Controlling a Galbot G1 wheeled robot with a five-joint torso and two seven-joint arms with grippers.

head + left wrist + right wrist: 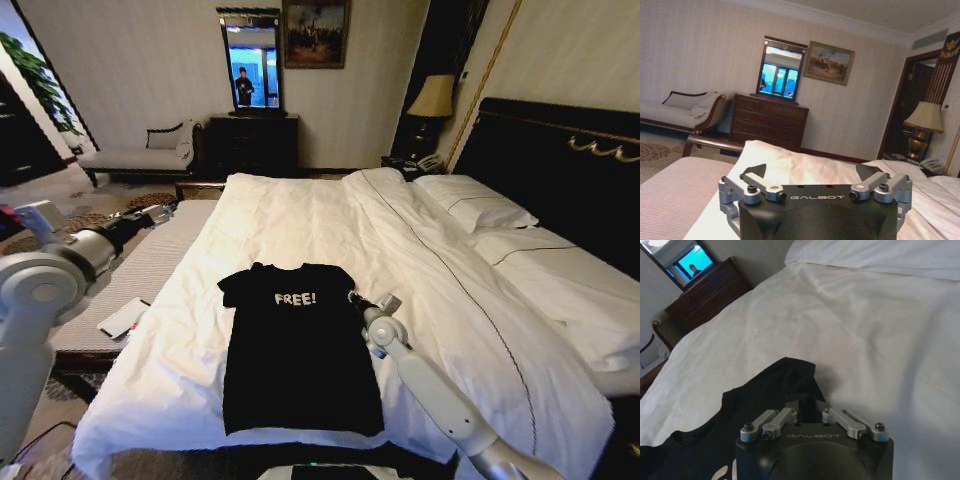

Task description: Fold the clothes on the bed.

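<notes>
A black T-shirt (300,360) is laid flat, front up, in the lower centre of the head view, on the near part of the white bed (330,225), its hem toward the near side edge and its white "FREE!" lettering readable. At its sleeve on the right of the frame, the right gripper (354,297) is seen at the sleeve's edge, the arm reaching in from the lower right. In the right wrist view the fingers (811,405) are drawn close together with dark sleeve fabric (785,382) bunched between them, closing on the sleeve. At the left edge of the head view the left arm is held out beside the bed, over a striped bench (140,270), and its gripper (165,211) points toward the far wall; in its wrist view the fingers (756,171) are spread wide apart with nothing between them. Farther off, white pillows (475,205) lie against a dark headboard (560,160) at the upper right, and a dresser (252,143) with a mirror (250,60) stands at the far wall.
</notes>
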